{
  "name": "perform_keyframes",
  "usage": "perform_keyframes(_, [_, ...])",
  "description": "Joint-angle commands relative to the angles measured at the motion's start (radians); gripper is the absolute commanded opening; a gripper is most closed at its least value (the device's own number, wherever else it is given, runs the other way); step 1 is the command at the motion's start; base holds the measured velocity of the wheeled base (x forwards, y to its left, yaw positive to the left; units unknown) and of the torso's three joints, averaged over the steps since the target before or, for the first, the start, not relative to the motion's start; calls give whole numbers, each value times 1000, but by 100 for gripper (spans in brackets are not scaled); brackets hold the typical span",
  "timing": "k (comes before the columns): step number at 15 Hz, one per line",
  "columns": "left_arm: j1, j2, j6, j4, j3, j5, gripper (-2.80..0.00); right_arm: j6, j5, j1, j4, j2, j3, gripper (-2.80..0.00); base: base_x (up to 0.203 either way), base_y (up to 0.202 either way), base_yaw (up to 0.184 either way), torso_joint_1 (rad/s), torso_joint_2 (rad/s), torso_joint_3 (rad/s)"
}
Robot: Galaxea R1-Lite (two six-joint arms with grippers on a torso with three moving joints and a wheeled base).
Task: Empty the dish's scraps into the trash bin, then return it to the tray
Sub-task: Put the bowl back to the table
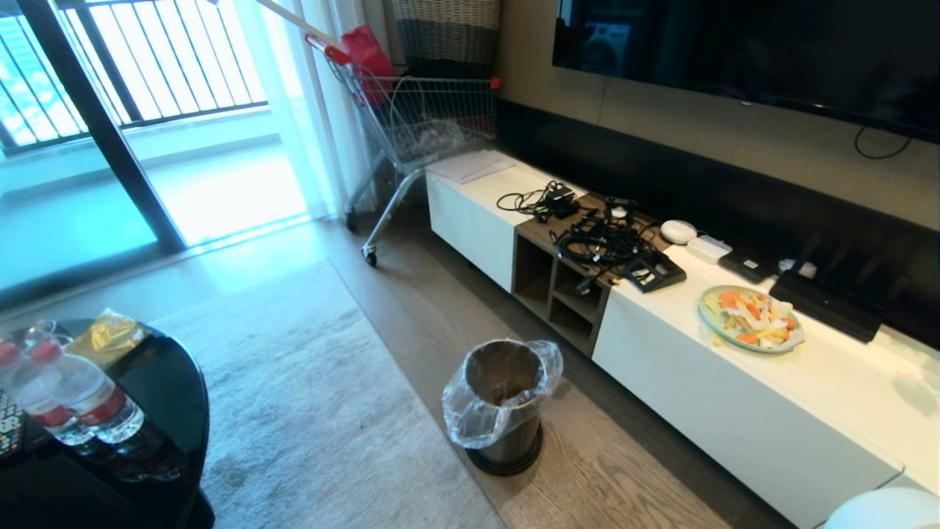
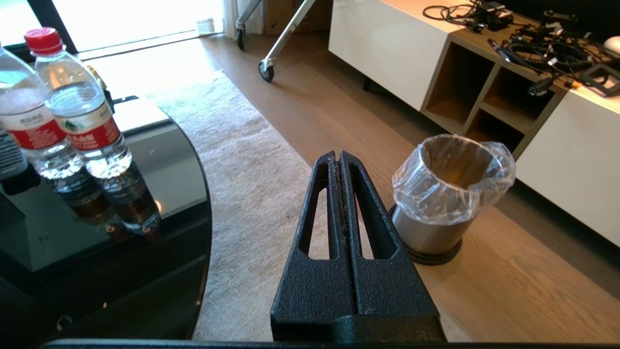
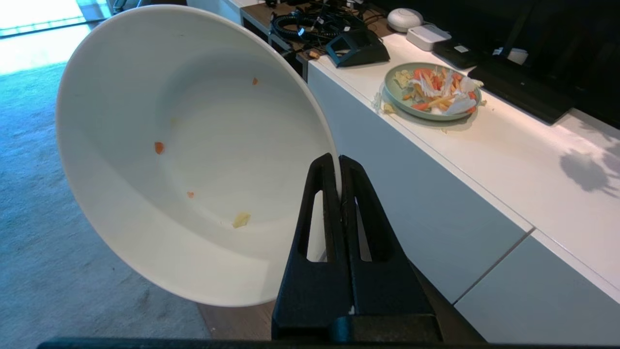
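My right gripper (image 3: 337, 157) is shut on the rim of the dish (image 3: 193, 150), a white bowl held tilted on its side beside the white cabinet. Only a few tiny orange and pale scraps (image 3: 241, 219) cling inside it. In the head view just a sliver of the dish (image 1: 885, 510) shows at the lower right corner. The trash bin (image 1: 503, 400), brushed metal with a clear liner, stands on the wood floor in front of the cabinet. My left gripper (image 2: 337, 155) is shut and holds nothing, hanging over the rug with the trash bin (image 2: 450, 194) to its right. The tray is out of view.
A pale-green plate (image 1: 750, 318) heaped with mixed peelings sits on the long white cabinet (image 1: 734, 419), near cables and electronics (image 1: 609, 239). A round black table (image 1: 165, 389) with water bottles (image 1: 88, 404) is at the left. A shopping cart (image 1: 418, 117) stands at the back, by a grey rug (image 1: 308, 411).
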Motion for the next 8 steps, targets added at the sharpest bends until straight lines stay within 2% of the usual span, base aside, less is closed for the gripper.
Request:
perform_keyframes(1, [0,0,-2,-1,0,0,-280,-1,1,0,0,1,0,-280,-187,0,0,3,-2,3])
perform_keyframes(8, [0,0,-2,-1,0,0,-280,-1,1,0,0,1,0,-280,-186,0,0,3,3,3])
